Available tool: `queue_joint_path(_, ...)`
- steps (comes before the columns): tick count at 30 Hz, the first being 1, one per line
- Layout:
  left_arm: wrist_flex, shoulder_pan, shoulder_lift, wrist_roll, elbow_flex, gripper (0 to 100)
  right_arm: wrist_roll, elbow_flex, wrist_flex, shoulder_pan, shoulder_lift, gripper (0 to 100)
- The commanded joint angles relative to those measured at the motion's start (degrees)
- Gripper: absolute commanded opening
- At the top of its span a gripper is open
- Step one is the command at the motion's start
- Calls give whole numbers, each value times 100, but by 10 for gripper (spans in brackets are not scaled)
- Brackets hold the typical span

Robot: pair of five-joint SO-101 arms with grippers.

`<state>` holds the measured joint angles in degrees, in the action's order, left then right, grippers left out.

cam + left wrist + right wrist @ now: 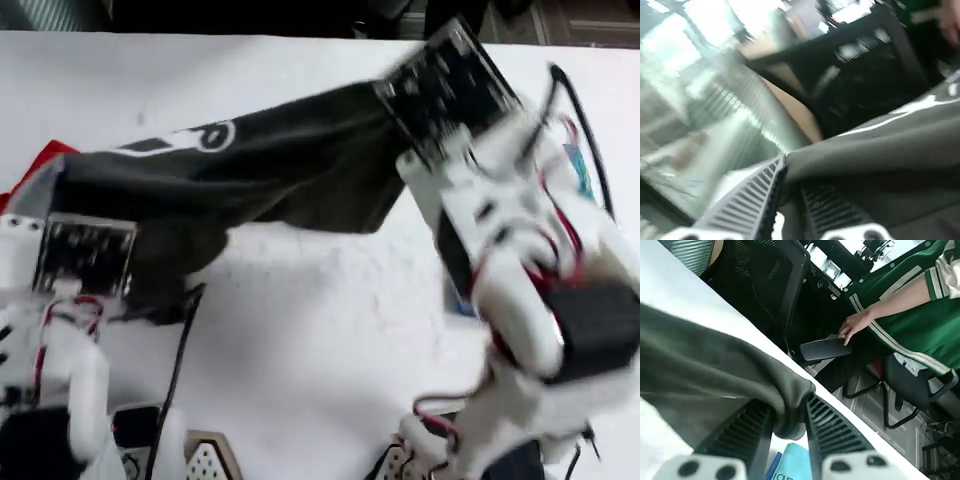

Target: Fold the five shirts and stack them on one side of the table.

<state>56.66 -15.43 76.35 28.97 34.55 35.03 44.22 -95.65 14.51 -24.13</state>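
Evidently, dark shirt [280,170] taut across white table [330,330], an end tight in each arm's jaws, left less clearly.

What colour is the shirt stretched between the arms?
The shirt is dark grey-black with a white print, best seen in the high view.

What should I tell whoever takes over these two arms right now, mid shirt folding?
Left gripper: shut on one end of the dark shirt.
Right gripper: shut on the other end.
The shirt hangs stretched between them over the table, not yet folded.
Red cloth by the left arm, possibly another shirt.
Left: fold this shirt, then the others, and stack them.
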Motion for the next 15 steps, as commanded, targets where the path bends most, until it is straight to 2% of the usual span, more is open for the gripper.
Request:
queue_joint_path(1,26,-321,224,105,-510,23,26,149,-163,-48,-514,19)
queue_joint_path(5,633,-356,400,149,-747,23,26,44,-251,-48,-760,19)
queue_joint_path(8,1380,-233,400,510,-668,23,26,-738,-251,-40,-760,19)
queue_joint_path(12,2004,180,365,1108,79,23,26,-2840,-22,84,-752,19)
queue_joint_path(15,2040,409,330,1732,1178,23,26,-4765,725,268,-637,19)
